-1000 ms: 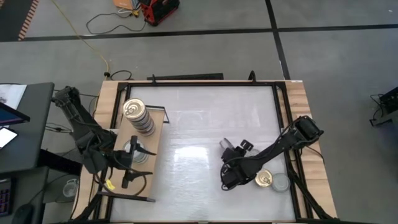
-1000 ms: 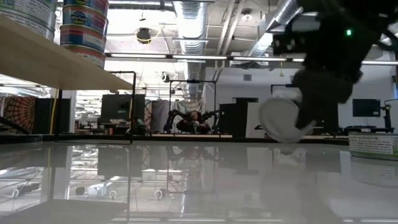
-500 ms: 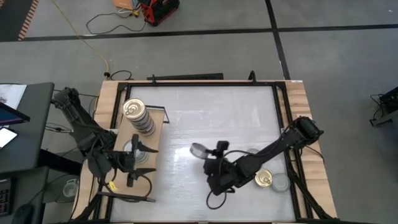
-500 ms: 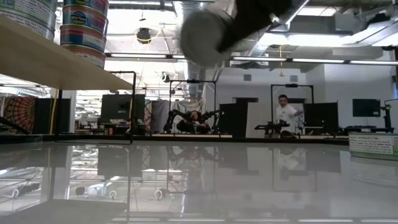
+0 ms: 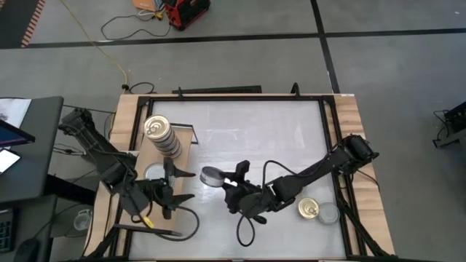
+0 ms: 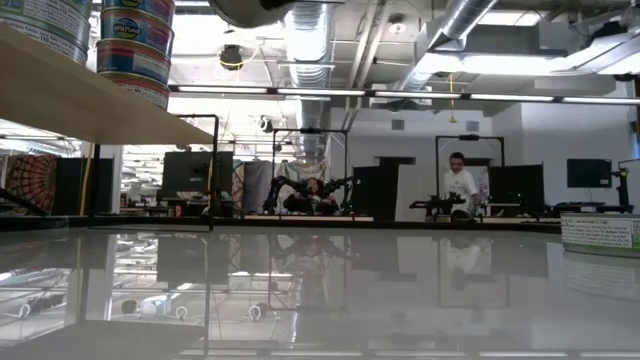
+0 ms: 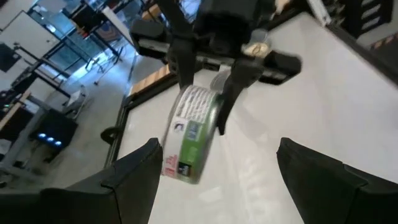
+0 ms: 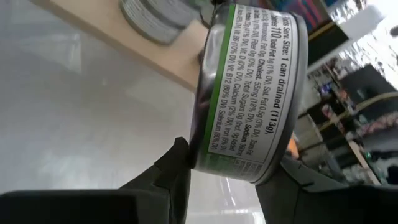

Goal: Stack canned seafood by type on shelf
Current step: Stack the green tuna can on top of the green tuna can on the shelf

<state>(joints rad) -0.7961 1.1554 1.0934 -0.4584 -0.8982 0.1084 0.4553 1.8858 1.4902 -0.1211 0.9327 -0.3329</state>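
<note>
The right tool (image 5: 223,180) is clamped on a flat round tin (image 5: 212,176) with a silver-grey top and a green-striped paper label, held up above the white bench (image 5: 247,131). In the right wrist view the tin (image 8: 249,93) sits between the two dark fingers (image 8: 168,168), its printed side wall facing the camera. The left wrist view shows the same tin (image 7: 193,134) on edge between the right tool's fingers.

The left tool (image 5: 177,188) hangs just beside the right tool, a short gap away from the held tin, with its fingers spread wide and nothing between them. It is over the near edge of the shelf (image 5: 175,164), a light wooden board in a thin black frame.

Behind the left tool, on the shelf, stands a tall stack of tins (image 5: 160,135) with a gold pull-tab top uppermost. Another tin (image 5: 153,173) lies on the shelf just beside the left tool. Well behind the right tool, near that arm's base, a gold-topped tin (image 5: 309,210) and a silver-topped tin (image 5: 328,213) rest on the bench, touching or nearly so.

Compared with a second ago, the right tool has carried its tin from beside those two tins across the bench toward the shelf, and the left tool has swung out to face it. In the low view a person (image 6: 459,184) now shows in the room beyond.
</note>
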